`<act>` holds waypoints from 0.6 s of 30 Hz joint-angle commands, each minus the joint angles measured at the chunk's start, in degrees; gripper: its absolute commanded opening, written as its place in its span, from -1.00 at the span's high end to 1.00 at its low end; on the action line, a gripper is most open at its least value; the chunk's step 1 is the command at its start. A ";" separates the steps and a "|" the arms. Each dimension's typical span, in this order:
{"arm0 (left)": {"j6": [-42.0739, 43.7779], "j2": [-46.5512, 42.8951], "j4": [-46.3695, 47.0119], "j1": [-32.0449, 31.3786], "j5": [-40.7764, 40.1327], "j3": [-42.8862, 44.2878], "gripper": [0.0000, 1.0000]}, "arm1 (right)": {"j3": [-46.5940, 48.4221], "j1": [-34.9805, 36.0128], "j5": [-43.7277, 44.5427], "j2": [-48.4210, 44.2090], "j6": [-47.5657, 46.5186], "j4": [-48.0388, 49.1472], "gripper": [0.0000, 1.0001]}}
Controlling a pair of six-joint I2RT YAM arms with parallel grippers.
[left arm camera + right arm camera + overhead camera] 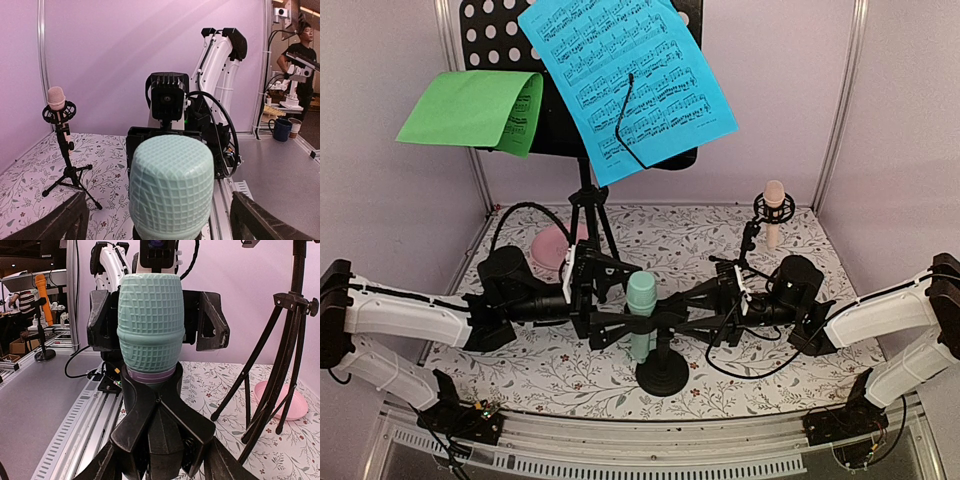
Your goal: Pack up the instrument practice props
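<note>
Jaws of the left gripper (pixel 160 220) gape wide, one finger on each side of the mint-green microphone (pixel 170 185) head, touching neither side. The right gripper (pixel 160 462) jaws press against both sides of the black clip (pixel 157 425) holding it upright on its round-based stand (pixel 662 378). The left arm (pixel 410 315) and right arm (pixel 875 310) reach in low and level, meeting head-on.

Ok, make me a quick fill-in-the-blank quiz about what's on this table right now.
1. The sheet spread across the music desk is ____.
2. The peach microphone stands on a small black ____.
3. The open left gripper straddles the toy microphone coloured ____.
Missing words: blue; tripod; mint-green.
</note>
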 commanded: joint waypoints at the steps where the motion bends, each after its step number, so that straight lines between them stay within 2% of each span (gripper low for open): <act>1: -0.64 -1.39 -9.58 -0.17 -1.57 3.17 -0.98 | 1.40 0.38 1.21 0.82 -0.42 -1.91 1.00; 6: -0.98 -1.55 -12.40 -0.33 -3.93 4.23 -0.89 | 1.68 0.41 1.55 1.02 -0.99 -2.74 1.00; 12: -1.64 -1.55 -12.11 -1.11 -3.59 5.42 -0.43 | 1.84 0.39 1.95 1.05 -1.37 -3.51 1.00; 18: -0.70 -2.77 -12.21 -2.23 -5.97 5.48 -0.12 | 2.07 0.43 2.34 1.28 -1.89 -4.18 1.00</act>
